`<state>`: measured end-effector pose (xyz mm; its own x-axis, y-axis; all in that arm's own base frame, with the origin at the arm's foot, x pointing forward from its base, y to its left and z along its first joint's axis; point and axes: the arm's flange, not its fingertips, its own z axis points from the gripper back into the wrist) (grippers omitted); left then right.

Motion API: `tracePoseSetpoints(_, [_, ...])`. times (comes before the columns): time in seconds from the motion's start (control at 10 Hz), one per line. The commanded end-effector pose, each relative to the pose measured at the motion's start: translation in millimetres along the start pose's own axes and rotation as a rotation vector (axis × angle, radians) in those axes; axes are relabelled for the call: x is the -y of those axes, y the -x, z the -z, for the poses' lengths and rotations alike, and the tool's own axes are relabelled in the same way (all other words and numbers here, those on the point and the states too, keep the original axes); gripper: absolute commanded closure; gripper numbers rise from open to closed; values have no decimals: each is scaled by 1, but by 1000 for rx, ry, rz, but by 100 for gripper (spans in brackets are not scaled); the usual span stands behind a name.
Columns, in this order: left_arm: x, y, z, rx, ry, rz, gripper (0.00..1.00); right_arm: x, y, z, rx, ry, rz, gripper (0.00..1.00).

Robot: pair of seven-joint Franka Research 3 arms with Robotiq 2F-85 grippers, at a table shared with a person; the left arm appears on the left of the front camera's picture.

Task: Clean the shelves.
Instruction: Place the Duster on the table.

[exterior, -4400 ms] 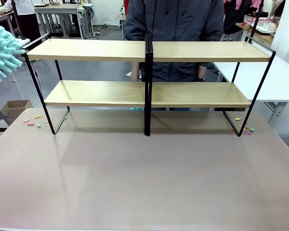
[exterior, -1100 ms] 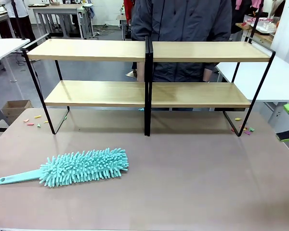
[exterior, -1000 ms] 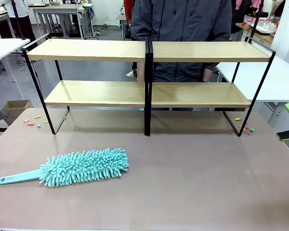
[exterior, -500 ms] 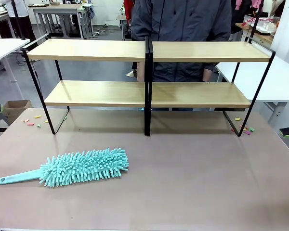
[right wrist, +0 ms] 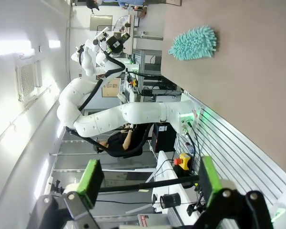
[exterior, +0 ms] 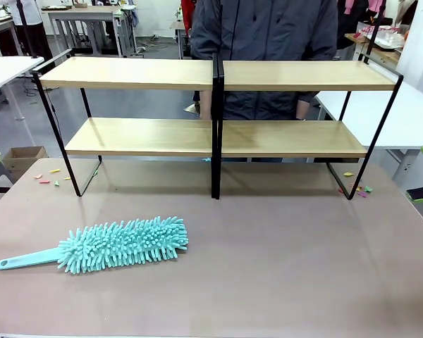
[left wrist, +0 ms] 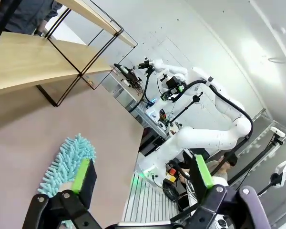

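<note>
The shelves stand across the desk, well beyond both tools; a teal duster lies before them. Left tool and right tool both gape, holding nothing

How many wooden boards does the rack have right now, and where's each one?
4: two upper boards run side by side across the top of the shelves, and two lower boards sit beneath them, above the tabletop. All look bare.
</note>
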<state>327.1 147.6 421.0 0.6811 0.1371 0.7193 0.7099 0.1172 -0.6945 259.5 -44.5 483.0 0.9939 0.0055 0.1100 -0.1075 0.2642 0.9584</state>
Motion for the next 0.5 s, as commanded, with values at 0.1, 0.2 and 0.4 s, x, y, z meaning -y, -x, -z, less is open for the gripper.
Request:
tracePoseSetpoints(0.1, [3,4,2,-6,-5,15,0,1,0,-2,1,6,-9,0])
tracePoseSetpoints(0.2, [3,4,2,-6,-5,15,0,1,0,-2,1,6,-9,0])
tracePoseSetpoints(0.4, [3,4,2,-6,-5,15,0,1,0,-2,1,6,-9,0])
